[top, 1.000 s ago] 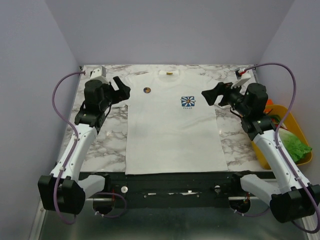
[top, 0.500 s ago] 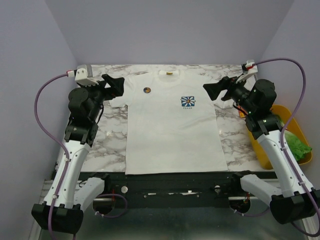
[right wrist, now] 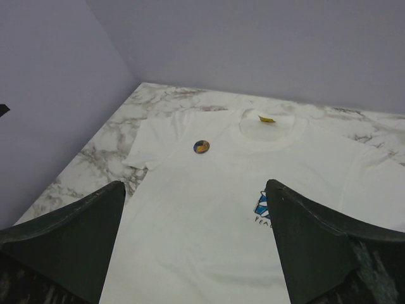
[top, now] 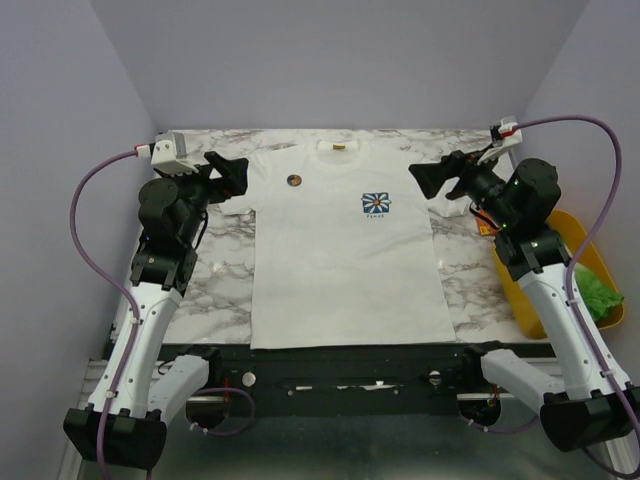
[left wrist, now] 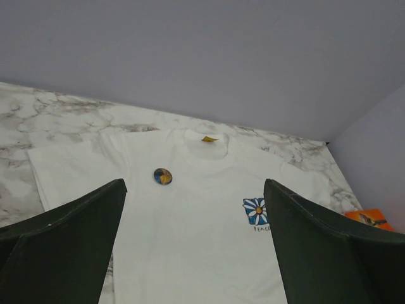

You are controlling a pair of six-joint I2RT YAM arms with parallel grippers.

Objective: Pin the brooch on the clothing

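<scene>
T-shirt [top: 345, 260] laid flat mid-tabletop [top: 215, 280], collar toward the far edge. The brooch [top: 294, 180] sits on its chest, left of the flower print [top: 376, 204] and nearer the collar; the neck label [top: 340, 148] lies behind both. The left gripper [top: 236, 174] hangs at the T-shirt's left-hand sleeve, the right gripper [top: 420, 180] at the right-hand sleeve, with a tray [top: 590, 250] farther right.

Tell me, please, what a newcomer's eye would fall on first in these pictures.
A white T-shirt lies spread flat in the middle of the marble table. A small dark-rimmed brooch sits on its chest on the left-arm side, with a blue-and-white flower print on the other side. The left gripper and right gripper hang open near the two sleeves, both empty.
</scene>
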